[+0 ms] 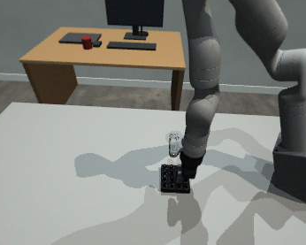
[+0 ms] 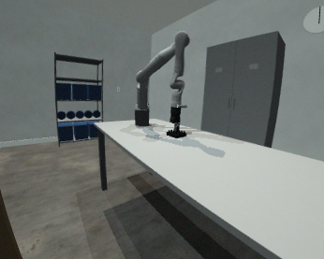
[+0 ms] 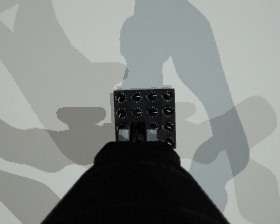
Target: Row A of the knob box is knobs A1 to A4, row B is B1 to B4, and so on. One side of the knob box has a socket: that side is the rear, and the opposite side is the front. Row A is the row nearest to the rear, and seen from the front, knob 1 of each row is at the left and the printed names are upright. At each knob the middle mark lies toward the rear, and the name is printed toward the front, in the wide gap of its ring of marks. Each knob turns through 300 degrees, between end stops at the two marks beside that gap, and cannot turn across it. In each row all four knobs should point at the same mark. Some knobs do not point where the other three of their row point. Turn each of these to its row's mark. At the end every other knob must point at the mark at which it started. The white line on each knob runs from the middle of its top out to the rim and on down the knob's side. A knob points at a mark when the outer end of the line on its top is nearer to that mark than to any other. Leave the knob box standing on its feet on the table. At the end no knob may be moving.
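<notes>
Black square knob box [image 1: 175, 191] [image 2: 176, 135] [image 3: 145, 104] beneath my gripper [image 1: 189, 176] [image 2: 176, 128] [image 3: 138, 134].
Round black knobs stand in rows, white-marked; my fingers are part-way apart.

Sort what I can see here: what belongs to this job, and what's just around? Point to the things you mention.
For the job:
- black knob box [image 1: 163, 190] [image 2: 170, 135] [image 3: 145, 104]
- arm's tool [image 1: 187, 176] [image 2: 176, 128] [image 3: 137, 128]
- white table [image 1: 56, 160] [image 2: 213, 179] [image 3: 250, 60]

Just around:
- red cup [image 1: 87, 42]
- keyboard [image 1: 131, 46]
- monitor [image 1: 134, 9]
- wall clock [image 2: 320, 20]
- grey cabinet [image 2: 242, 85]
</notes>
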`<state>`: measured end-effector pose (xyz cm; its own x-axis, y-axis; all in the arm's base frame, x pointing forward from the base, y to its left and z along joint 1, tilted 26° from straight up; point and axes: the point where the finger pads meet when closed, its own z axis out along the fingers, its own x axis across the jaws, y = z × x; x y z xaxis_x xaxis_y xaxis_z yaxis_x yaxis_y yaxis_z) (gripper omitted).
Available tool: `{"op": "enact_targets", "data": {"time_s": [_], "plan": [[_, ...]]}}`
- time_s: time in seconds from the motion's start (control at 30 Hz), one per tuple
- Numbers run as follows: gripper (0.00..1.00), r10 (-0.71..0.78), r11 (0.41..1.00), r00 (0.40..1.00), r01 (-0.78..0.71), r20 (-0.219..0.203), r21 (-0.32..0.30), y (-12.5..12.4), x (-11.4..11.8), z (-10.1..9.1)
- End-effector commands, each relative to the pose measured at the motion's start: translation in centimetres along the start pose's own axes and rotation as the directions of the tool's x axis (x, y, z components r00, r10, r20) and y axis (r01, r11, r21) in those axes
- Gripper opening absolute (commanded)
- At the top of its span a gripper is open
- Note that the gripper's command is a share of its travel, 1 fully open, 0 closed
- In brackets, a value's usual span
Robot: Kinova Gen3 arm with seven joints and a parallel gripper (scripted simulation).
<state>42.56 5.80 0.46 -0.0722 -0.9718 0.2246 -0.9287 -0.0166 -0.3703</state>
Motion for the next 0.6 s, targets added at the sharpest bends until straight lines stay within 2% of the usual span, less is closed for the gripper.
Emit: {"op": "enact_targets", "data": {"time_s": [0.0, 0.47, 0.5, 0.57], "plan": [[0.46, 0.000, 1.000, 1.000, 0.000, 0.001, 0.001, -0.03, -0.03, -0.04], [0.46, 0.000, 1.000, 1.000, 0.000, 0.001, 0.001, -0.03, -0.03, -0.04], [0.30, 0.000, 1.000, 1.000, 0.000, 0.001, 0.001, -0.03, -0.03, -0.04], [0.30, 0.000, 1.000, 1.000, 0.000, 0.001, 0.001, -0.03, -0.03, -0.04]]}}
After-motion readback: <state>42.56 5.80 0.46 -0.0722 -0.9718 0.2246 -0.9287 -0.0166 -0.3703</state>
